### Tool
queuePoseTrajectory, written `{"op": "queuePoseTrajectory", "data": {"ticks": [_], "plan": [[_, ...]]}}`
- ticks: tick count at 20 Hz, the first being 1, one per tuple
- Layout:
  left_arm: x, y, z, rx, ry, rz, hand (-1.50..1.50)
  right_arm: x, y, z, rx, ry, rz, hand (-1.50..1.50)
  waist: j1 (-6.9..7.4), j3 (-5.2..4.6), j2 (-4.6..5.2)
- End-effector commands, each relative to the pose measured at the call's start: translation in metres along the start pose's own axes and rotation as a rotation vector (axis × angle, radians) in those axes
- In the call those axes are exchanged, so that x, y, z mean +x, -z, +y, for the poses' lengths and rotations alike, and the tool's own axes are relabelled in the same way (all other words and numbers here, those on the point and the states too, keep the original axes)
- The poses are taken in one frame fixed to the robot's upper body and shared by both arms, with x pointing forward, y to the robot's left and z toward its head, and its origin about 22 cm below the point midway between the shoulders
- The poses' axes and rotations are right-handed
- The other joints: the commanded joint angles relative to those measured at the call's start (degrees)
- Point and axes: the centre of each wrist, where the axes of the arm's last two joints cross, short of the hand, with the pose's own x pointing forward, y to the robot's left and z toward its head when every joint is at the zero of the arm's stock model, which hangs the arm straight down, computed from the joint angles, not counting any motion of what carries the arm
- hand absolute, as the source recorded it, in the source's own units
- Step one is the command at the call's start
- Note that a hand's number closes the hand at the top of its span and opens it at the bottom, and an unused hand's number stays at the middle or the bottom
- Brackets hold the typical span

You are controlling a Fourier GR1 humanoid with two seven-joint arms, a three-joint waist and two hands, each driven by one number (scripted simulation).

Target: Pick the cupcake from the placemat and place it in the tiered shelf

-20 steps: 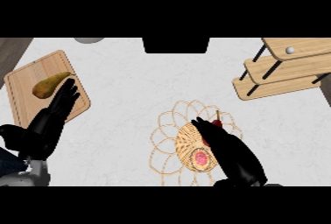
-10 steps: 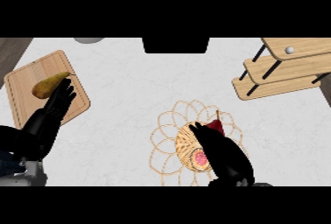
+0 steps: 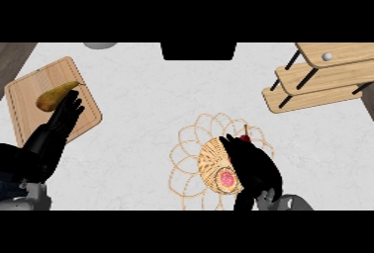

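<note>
The cupcake point(image 3: 217, 165) stands upright on the lacy tan placemat point(image 3: 191, 143), its pink frosting facing up. My right hand point(image 3: 252, 165) lies against its right side with fingers reaching past it; a red fruit point(image 3: 245, 139) peeks out by the fingertips. The wooden tiered shelf point(image 3: 321, 76) stands at the upper right, far from the hand. At the left edge my left hand point(image 3: 53, 133) rests open, fingers straight over the cutting board.
A wooden cutting board point(image 3: 33, 101) with a pear point(image 3: 53, 96) on it sits at the upper left. A dark box point(image 3: 199, 51) is at the counter's far edge, and a grey round object point(image 3: 98, 45) shows beside it.
My right hand has stayed in about the same place by the cupcake, its fingers now more curled. The left hand has slid slightly lower on the board.
</note>
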Motion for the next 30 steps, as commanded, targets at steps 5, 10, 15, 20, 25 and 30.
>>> {"op": "queuePoseTrajectory", "data": {"ticks": [5,10,15,20,25,30], "plan": [[0.010,0.010,-0.014,-0.002,-0.006,-0.005,0.00,-0.007,0.018,0.008,0.058,0.004,0.017,-1.50,-0.04,0.00,0.03],[0.004,-0.002,0.004,-0.007,0.006,-0.002,0.00,-0.007,0.004,0.031,0.082,-0.025,0.029,-1.50,0.00,0.00,-0.03],[0.012,-0.006,-0.019,-0.017,-0.019,0.008,0.00,-0.021,0.018,0.043,0.119,0.000,0.016,-1.50,0.10,0.01,-0.04],[0.011,-0.002,0.009,0.008,-0.003,-0.005,0.00,-0.049,0.034,0.068,0.142,0.016,0.016,-1.50,0.19,0.03,0.06],[0.011,0.000,-0.011,-0.006,0.001,-0.011,0.00,-0.055,0.030,0.070,0.142,0.038,0.013,-1.50,0.01,0.02,0.01],[0.008,0.012,-0.003,0.007,-0.015,-0.009,0.00,-0.048,0.035,0.069,0.062,-0.013,0.039,1.50,-0.11,0.00,0.04]]}}
